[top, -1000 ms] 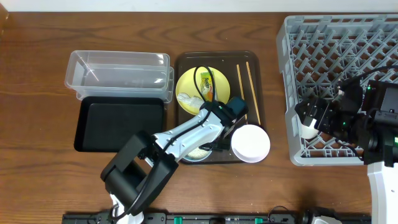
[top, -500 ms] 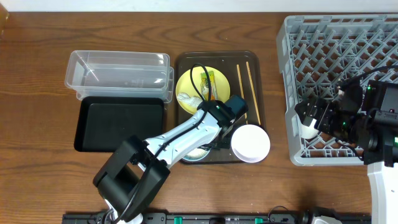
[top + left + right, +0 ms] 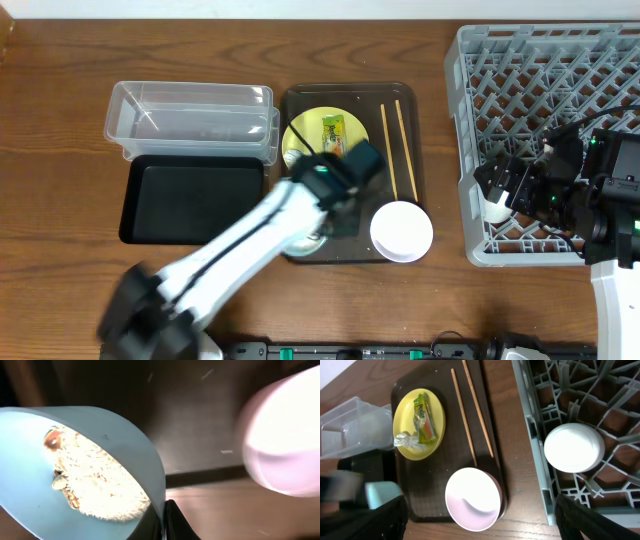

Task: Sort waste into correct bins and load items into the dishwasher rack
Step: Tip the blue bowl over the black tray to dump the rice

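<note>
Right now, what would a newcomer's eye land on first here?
A blue bowl of leftover rice fills the left wrist view, its rim pinched by the left pincer. Overhead, that white arm is a blur across the brown tray. At right, a white cup sits in the grey rack.

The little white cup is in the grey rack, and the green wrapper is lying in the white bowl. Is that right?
Not quite. The green wrapper is lying on the yellow plate, not in the white bowl, which looks empty. The right wrist view shows this clearly. The little white cup really is in the grey rack.
</note>
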Motion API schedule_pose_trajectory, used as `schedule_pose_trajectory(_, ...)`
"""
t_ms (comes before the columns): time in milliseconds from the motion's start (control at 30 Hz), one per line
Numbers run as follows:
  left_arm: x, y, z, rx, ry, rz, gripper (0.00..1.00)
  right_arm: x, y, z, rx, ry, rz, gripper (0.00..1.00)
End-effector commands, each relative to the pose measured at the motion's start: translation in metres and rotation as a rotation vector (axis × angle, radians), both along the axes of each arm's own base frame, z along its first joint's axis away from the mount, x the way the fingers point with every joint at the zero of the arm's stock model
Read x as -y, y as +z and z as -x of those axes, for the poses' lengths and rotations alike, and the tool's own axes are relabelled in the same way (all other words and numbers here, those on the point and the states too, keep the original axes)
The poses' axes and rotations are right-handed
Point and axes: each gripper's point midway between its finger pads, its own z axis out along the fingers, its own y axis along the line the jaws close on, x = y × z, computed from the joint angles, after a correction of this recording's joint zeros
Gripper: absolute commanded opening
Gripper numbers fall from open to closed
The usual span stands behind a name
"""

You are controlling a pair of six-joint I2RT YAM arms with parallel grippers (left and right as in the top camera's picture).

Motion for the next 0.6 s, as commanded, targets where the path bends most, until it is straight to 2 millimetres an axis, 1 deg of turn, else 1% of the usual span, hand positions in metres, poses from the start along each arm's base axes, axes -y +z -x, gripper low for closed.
schedule_pose_trajectory(0,-0.006,0.050,-0.009,0.060,-0.012,0.176,0.06,-0.003,0.007,-0.001,0.024,0.025,0.008,0.91)
schedule_pose_trajectory(133,-0.025,0.079,-0.016,0.036,-0.002,0.371,0.06,-0.003,0.007,-0.001,0.023,0.025,0.008,0.90)
schedule_pose_trajectory(233,-0.046,0.093,-0.024,0.009,0.012,0.517,0.06,-0.003,0.007,-0.001,0.023,0.025,0.008,0.91)
schedule_pose_trajectory(333,-0.069,0.102,-0.034,-0.006,0.026,0.668,0.06,-0.003,0.007,-0.001,0.022,0.025,0.008,0.91)
schedule_pose_trajectory(467,-0.098,0.112,-0.040,0.013,0.040,0.925,0.06,-0.003,0.007,-0.001,0.022,0.025,0.007,0.91)
schedule_pose_trajectory(567,-0.119,0.113,-0.043,0.057,0.073,1.072,0.06,-0.003,0.007,-0.001,0.022,0.025,0.007,0.91)
